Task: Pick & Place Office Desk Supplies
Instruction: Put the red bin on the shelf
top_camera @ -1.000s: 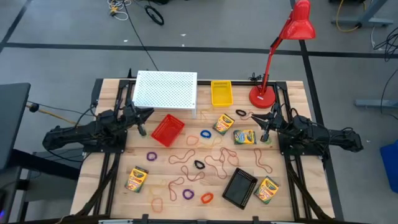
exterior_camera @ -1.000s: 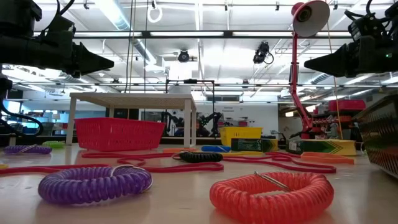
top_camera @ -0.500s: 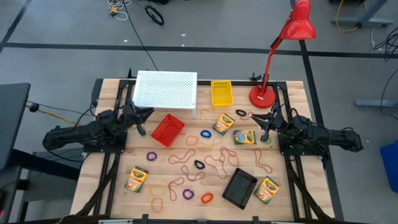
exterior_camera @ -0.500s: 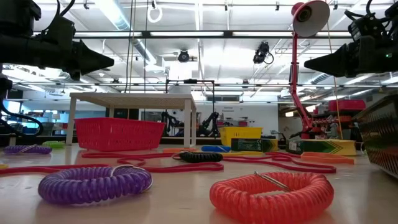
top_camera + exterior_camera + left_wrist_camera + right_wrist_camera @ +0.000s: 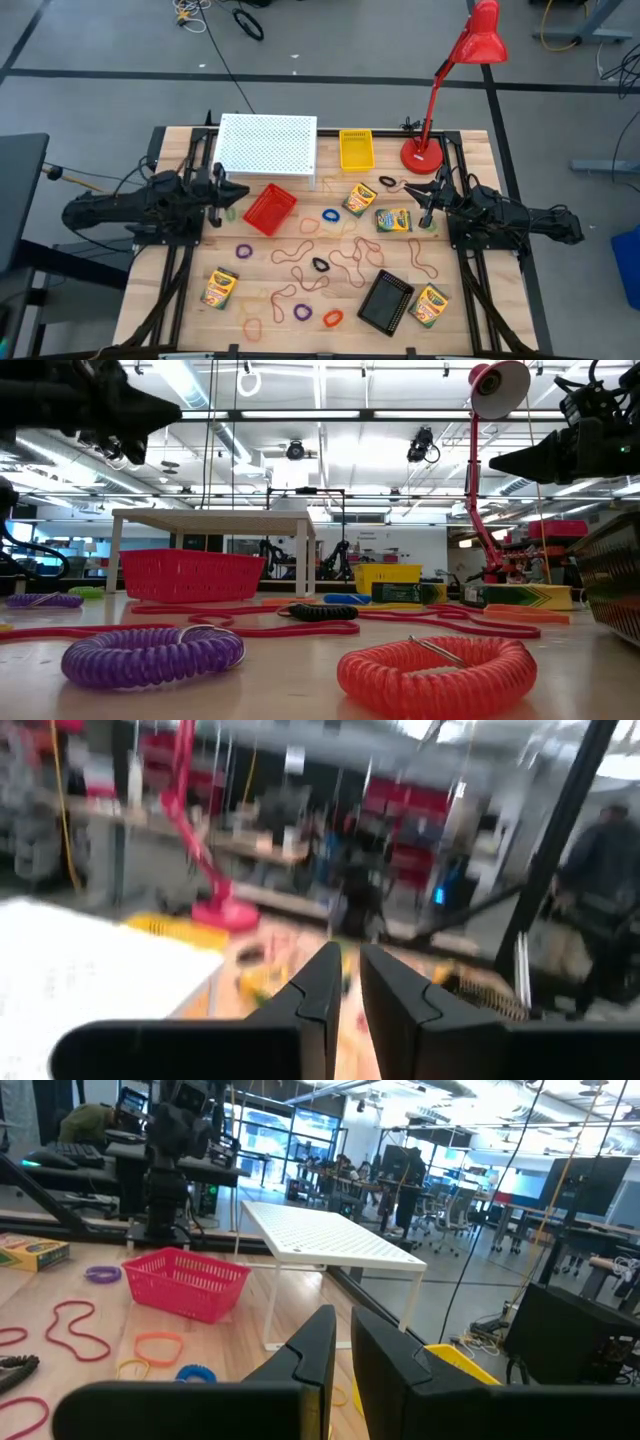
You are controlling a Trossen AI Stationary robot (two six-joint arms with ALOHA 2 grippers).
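Observation:
Several yellow-and-green crayon boxes lie flat on the table: two near the middle right [image 5: 359,198] [image 5: 393,220], one at the near left [image 5: 219,288], one at the near right [image 5: 430,305]. Reddish-orange rubber bands [image 5: 320,250] and small loops, blue [image 5: 330,215], purple [image 5: 243,250], black [image 5: 320,265] and orange [image 5: 332,318], are scattered over the middle. My left gripper [image 5: 240,191] is shut and empty, high above the table's left side beside the red basket [image 5: 269,208]. My right gripper [image 5: 424,190] is shut and empty above the right side, near the lamp base.
A white perforated stand [image 5: 266,146] and a yellow tray [image 5: 356,149] stand at the far edge. A tall red desk lamp [image 5: 440,100] rises at the far right. A black tray [image 5: 386,302] lies at the near right. A person [image 5: 600,870] shows beyond the table.
My left gripper has gone up, as the low view shows, and its arm has drawn back a little toward the table's left edge. It stays shut and empty. Nothing on the table has moved.

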